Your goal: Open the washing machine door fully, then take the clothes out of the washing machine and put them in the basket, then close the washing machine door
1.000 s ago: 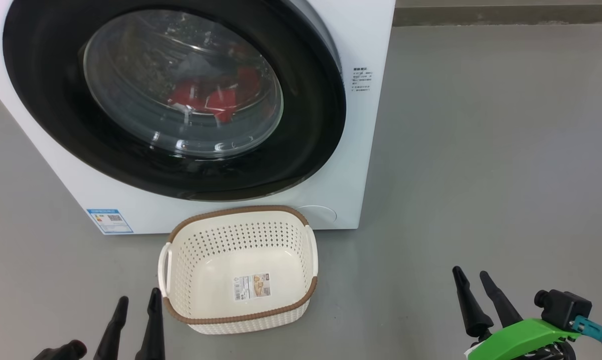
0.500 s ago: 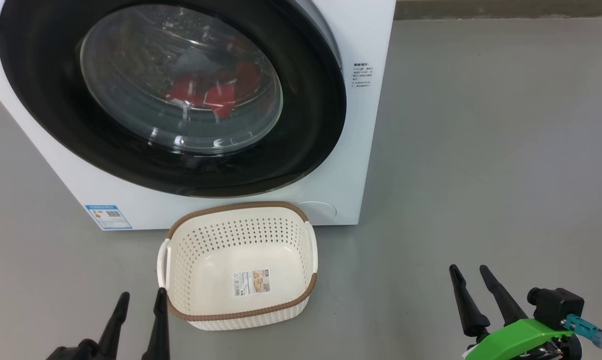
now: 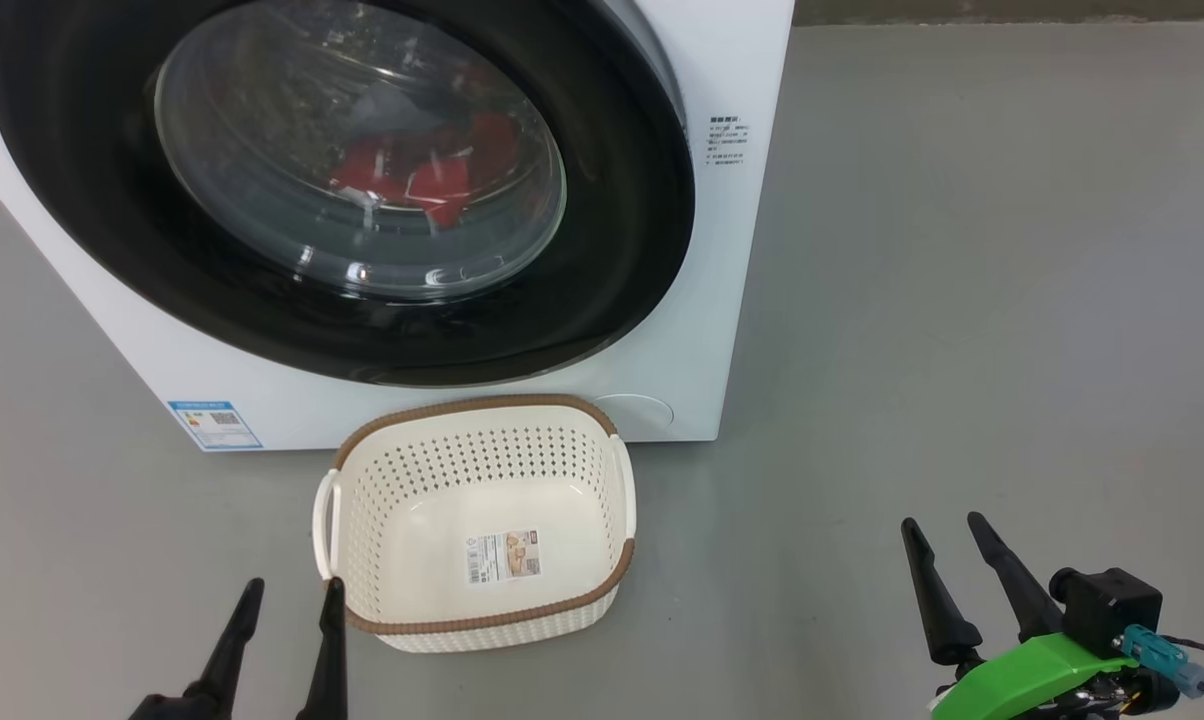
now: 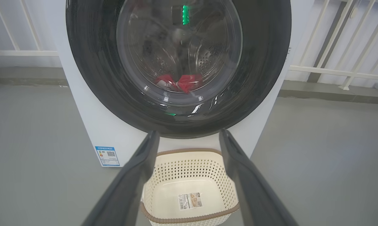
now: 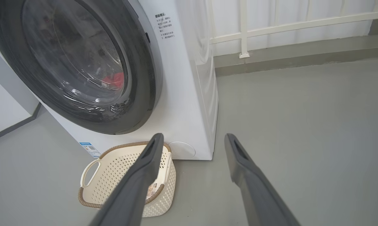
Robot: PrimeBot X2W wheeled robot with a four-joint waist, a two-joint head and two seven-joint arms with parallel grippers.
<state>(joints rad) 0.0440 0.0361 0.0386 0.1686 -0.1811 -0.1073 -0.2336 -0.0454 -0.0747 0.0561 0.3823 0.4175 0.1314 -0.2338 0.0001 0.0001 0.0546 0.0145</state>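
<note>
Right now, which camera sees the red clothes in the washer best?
The head view: the clothes look biggest there, red and white through the glass of the washing machine door. The left wrist view shows them smaller, low in the drum. The right wrist view catches just a red sliver from the side.

Left gripper (image 3: pixel 295 583) and right gripper (image 3: pixel 941 520) hover low, both spread wide.

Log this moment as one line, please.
door: shut; clothes: inside; basket: empty; left pincer: open; right pincer: open

Laundry corner: washing machine (image 3: pixel 719 280), basket (image 3: pixel 462 468)
</note>
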